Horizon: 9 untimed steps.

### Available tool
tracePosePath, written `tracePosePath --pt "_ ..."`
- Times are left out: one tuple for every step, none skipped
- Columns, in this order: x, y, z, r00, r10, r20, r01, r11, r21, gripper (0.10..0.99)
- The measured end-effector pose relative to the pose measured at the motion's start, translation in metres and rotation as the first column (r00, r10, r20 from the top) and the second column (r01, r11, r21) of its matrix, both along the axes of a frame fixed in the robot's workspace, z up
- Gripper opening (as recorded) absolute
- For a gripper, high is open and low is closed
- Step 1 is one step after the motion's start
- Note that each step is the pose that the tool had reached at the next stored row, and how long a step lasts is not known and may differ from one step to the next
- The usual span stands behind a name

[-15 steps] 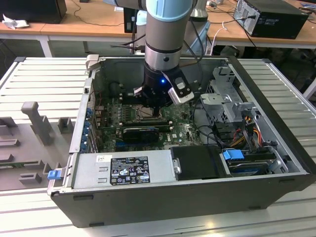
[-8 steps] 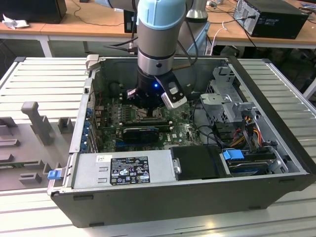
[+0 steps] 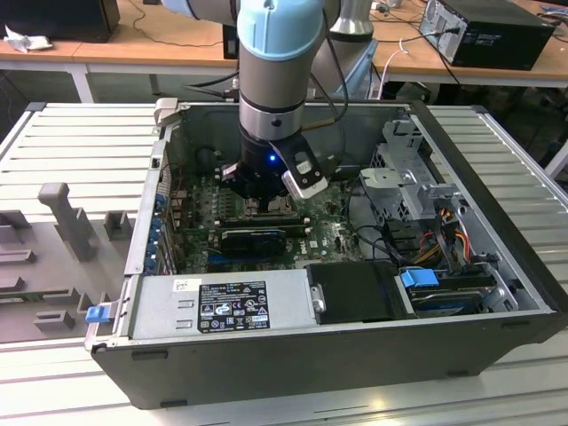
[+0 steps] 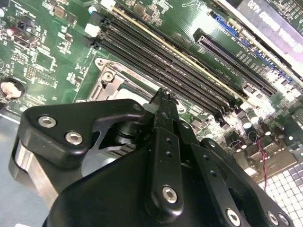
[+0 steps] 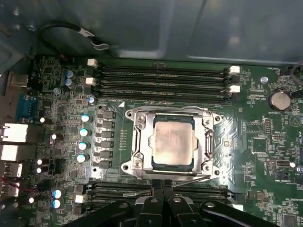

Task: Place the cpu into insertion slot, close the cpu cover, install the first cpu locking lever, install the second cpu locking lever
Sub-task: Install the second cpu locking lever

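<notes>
The cpu, a pale silver square, lies flat in the insertion slot on the green board. The cpu cover, a metal frame with a square cut-out, lies down around it. A thin lever rod runs along the socket edge closest to my fingertips. My gripper is shut, its two black fingers pressed together with the tips at that edge. In the second wrist view the shut gripper points down at the socket corner. In the exterior view the gripper hangs inside the open computer case.
Black memory slots run along the far side of the socket and more lie beside my fingers. Capacitors and a coin cell dot the board. A long black card, power supply, drive cage and cables crowd the case.
</notes>
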State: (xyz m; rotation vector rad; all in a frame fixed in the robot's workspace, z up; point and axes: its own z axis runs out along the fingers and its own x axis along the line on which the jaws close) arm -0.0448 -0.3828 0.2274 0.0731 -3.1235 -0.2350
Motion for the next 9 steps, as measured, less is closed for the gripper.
tracePosePath --pt "-0.0012 -0.0001 -0.0008 1.0000 0.001 0.0001 -0.001 1.0000 0.002 0.106" --pt "-0.0026 -0.0003 -0.0014 1.0000 0.002 0.0000 -0.002 1.0000 0.005 0.106" --pt "-0.0051 -0.0008 -0.0020 1.0000 0.003 0.0001 -0.003 0.9999 0.012 0.106" --pt "-0.0070 -0.0013 -0.0023 1.0000 0.004 0.0001 -0.004 0.9999 0.016 0.106" --pt "-0.0092 -0.0021 -0.0028 1.0000 0.006 0.0002 -0.006 0.9998 0.020 0.106" --pt "-0.0104 -0.0028 -0.0034 1.0000 0.009 0.0001 -0.009 0.9997 0.023 0.106" --pt "-0.0116 -0.0038 -0.0042 0.9999 0.012 0.0002 -0.012 0.9996 0.026 0.106" --pt "-0.0125 -0.0048 -0.0047 0.9999 0.014 0.0003 -0.014 0.9995 0.029 0.106" --pt "-0.0138 -0.0063 -0.0051 0.9999 0.016 0.0003 -0.016 0.9993 0.034 0.106"
